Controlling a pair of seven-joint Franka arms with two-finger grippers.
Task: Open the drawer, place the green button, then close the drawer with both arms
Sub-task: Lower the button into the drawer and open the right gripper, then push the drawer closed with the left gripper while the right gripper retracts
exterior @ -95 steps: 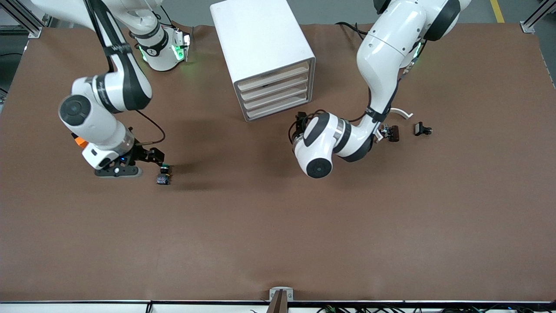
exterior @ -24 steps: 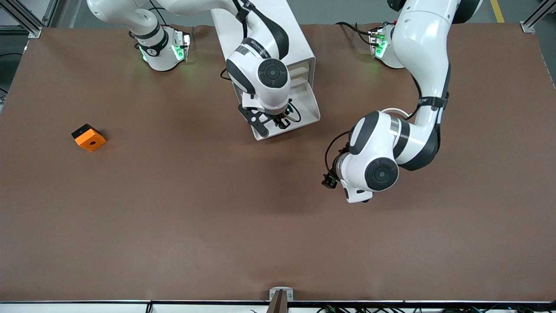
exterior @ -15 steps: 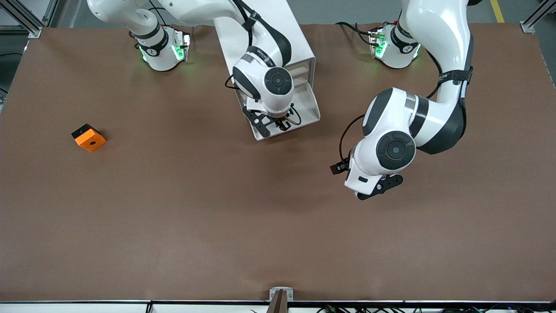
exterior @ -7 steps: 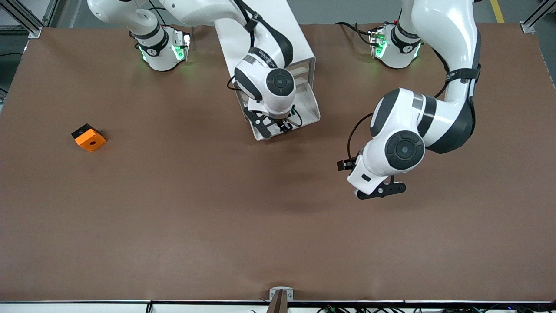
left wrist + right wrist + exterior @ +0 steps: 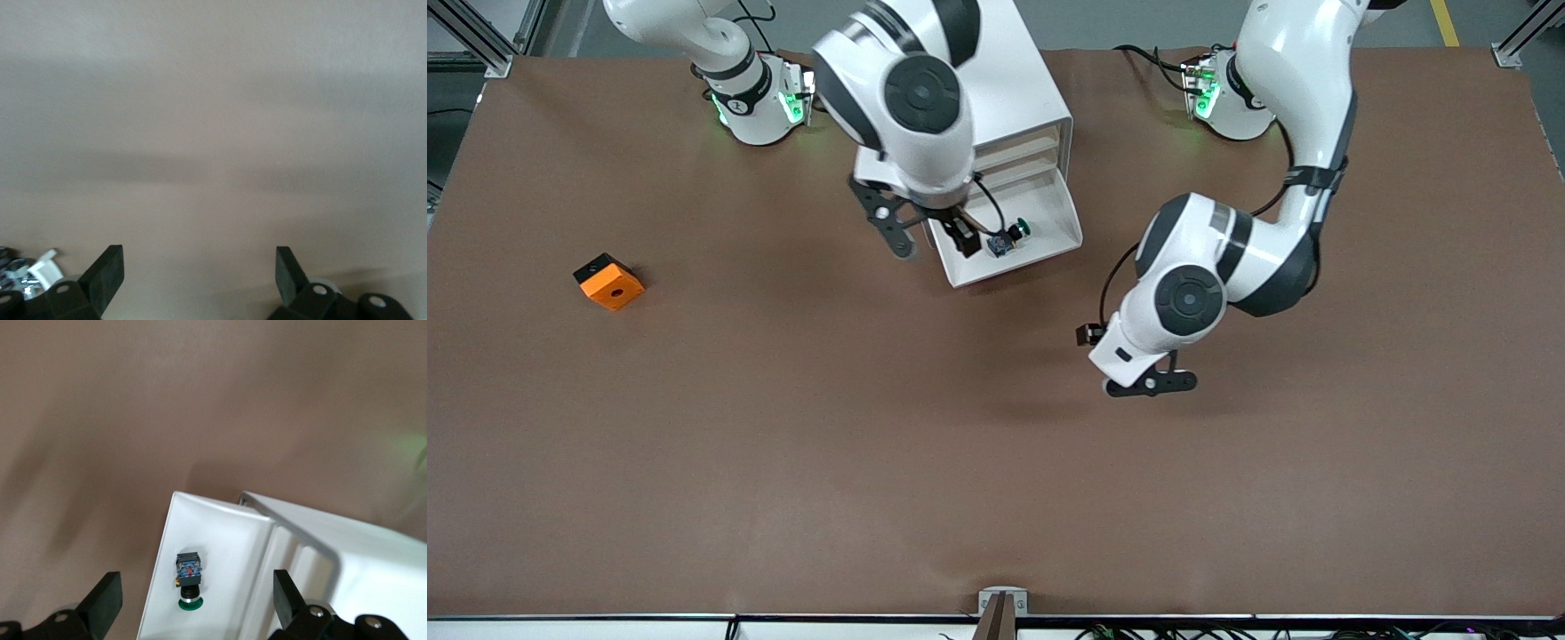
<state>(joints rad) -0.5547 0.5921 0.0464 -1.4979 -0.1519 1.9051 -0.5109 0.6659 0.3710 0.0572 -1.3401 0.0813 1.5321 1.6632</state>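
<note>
The lowest drawer (image 5: 1053,210) of the white cabinet (image 5: 1024,82) is pulled out. The button (image 5: 1005,241) lies on its side in the tray, green cap toward the left arm's end. My right gripper (image 5: 963,238) is over the drawer's front corner, open and empty. In the right wrist view the button (image 5: 189,577) lies in the tray (image 5: 230,533) between and below the spread fingers of my right gripper (image 5: 197,603). My left gripper (image 5: 199,273) is open and empty over bare table. Its wrist (image 5: 1183,302) hides the hand in the front view.
An orange block with a hole (image 5: 609,282) sits on the brown table toward the right arm's end. The upper drawers (image 5: 1021,151) are shut. A small white part (image 5: 45,270) shows beside a left finger.
My right gripper has let go of the button and risen from the drawer; the button now lies in the tray. My left arm has swung a little toward the cabinet.
</note>
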